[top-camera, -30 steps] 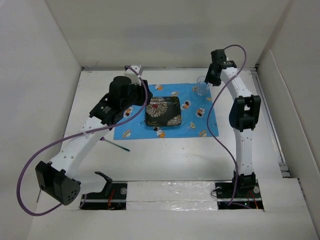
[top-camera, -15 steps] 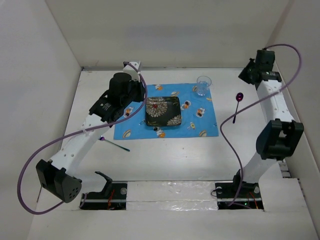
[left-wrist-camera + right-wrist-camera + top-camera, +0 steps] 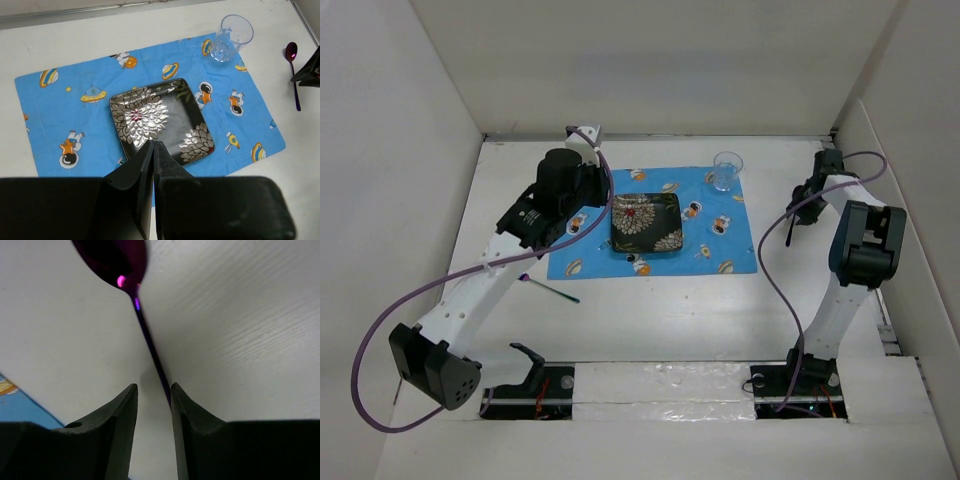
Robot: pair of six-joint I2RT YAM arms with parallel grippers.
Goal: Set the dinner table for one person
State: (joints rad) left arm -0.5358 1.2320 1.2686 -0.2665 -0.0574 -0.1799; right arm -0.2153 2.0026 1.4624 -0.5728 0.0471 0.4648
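On the white dinner table lies a blue cartoon-print cloth. A dark square flower-pattern plate sits at its middle and a clear cup at its far right corner. A purple spoon lies on the bare table right of the cloth. My right gripper is low over the spoon, open, with the handle between its fingertips close to the right one. My left gripper hovers over the plate's near edge, shut and empty.
A thin utensil with a teal handle lies on the table in front of the cloth's left corner, beside the left arm. White upright panels wall in the table. Purple cables loop from both arms.
The right arm left the cup, swung out to the right and came down over the spoon. The left arm has barely moved.
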